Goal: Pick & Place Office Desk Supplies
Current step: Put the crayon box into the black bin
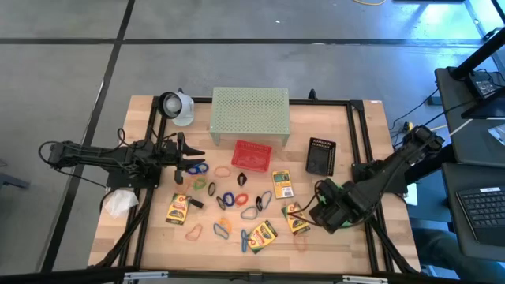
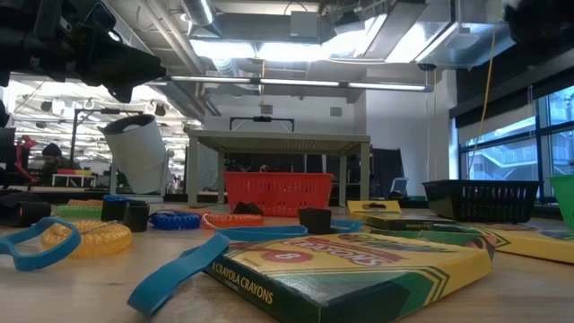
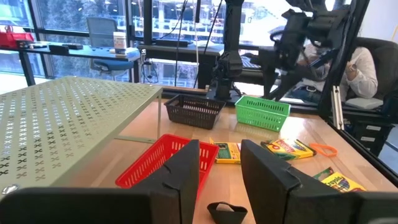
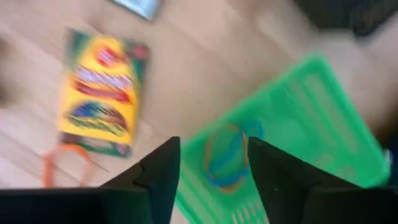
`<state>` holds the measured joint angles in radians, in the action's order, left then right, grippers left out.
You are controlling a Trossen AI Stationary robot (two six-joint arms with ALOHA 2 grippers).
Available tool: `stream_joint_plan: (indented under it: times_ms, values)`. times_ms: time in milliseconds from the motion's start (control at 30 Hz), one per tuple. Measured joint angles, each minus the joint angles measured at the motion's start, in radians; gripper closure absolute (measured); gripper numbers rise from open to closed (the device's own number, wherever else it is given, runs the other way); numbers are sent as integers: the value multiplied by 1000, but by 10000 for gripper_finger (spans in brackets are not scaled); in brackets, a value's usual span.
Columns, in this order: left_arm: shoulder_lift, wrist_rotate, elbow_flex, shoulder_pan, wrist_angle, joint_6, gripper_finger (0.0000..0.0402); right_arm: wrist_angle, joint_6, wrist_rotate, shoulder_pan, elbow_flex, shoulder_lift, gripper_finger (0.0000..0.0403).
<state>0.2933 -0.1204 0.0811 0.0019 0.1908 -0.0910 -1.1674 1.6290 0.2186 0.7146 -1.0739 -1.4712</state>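
Note:
Several yellow-and-green crayon boxes (image 1: 180, 209) (image 1: 282, 183) (image 1: 262, 235) lie flat on the wooden table among small loops and clips (image 1: 229, 200) in blue, orange and black. My right gripper (image 4: 214, 146) hangs open, pointing down over a green basket (image 4: 298, 106) at the right. A blue-and-orange loop (image 4: 225, 157) lies in that basket, below the gap between the fingers. Another crayon box (image 4: 102, 93) and an orange loop (image 4: 65, 162) lie beside the basket. My left gripper (image 3: 221, 168) waits open at the left, level, touching nothing.
A pale green perforated shelf (image 1: 249, 115) stands at the far middle, with a red basket (image 1: 252, 155) in front of it and a black basket (image 1: 320, 156) to its right. A white wad (image 1: 120, 202) lies near left. A blue loop (image 3: 227, 211) lies below my left fingers.

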Motion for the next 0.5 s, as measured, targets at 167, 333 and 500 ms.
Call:
stream_joint_plan:
  times_ms: [167, 333, 500]
  values:
    - [0, 1, 0, 0, 31, 0, 290, 17, -211, 63, -77, -62, 0, 259]
    - [1, 1, 0, 0, 38, 0, 290, 70, -477, 89, -189, -67, -1, 291]
    - [1, 3, 0, 0, 38, 0, 290, 94, -657, 89, -341, -67, -5, 301]
